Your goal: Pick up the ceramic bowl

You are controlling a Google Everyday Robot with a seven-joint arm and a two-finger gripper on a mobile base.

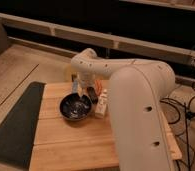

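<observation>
The ceramic bowl (75,107) is small, round and dark glossy with pale reflections inside. It sits on the wooden table (71,140) left of centre. My gripper (83,94) hangs from the white arm, just above the bowl's far right rim, fingers pointing down. A small white rectangular bottle (101,104) lies right of the bowl, close to the gripper.
A dark mat (18,122) lies along the table's left side. My large white arm (141,110) covers the right part of the table. Cables (188,107) lie on the floor at the right. A dark railing wall (101,30) runs behind.
</observation>
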